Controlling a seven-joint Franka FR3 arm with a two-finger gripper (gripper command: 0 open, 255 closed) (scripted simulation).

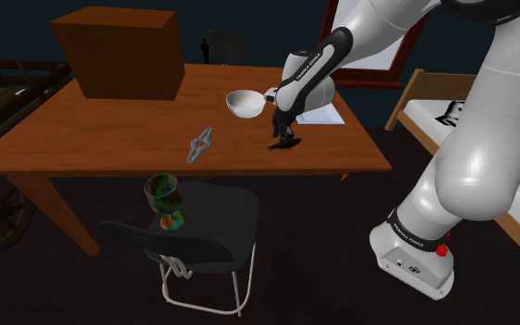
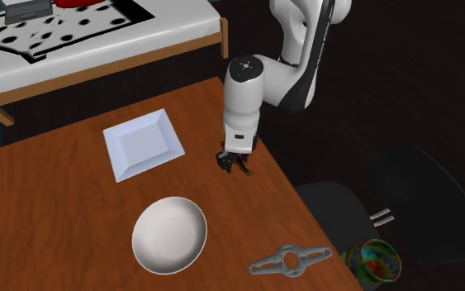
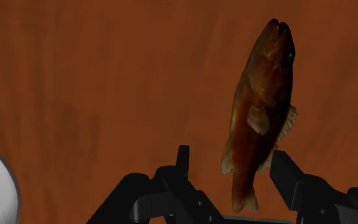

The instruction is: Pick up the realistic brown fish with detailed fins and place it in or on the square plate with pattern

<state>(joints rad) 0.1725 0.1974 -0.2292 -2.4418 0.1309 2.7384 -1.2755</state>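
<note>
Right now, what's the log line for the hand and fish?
hand: open, around fish | fish: on table, not held | plate: without fish

Reddish-brown wooden worktop (image 1: 91, 138), five things on it. Placed from the white bowl (image 1: 245, 102), shoulder view: brown box (image 1: 119, 54) left of it, well apart; grey winged piece (image 1: 200, 144) near, front-left; brown fish (image 3: 260, 108) front-right, lying flat; white square plate (image 2: 144, 143) just right.
</note>
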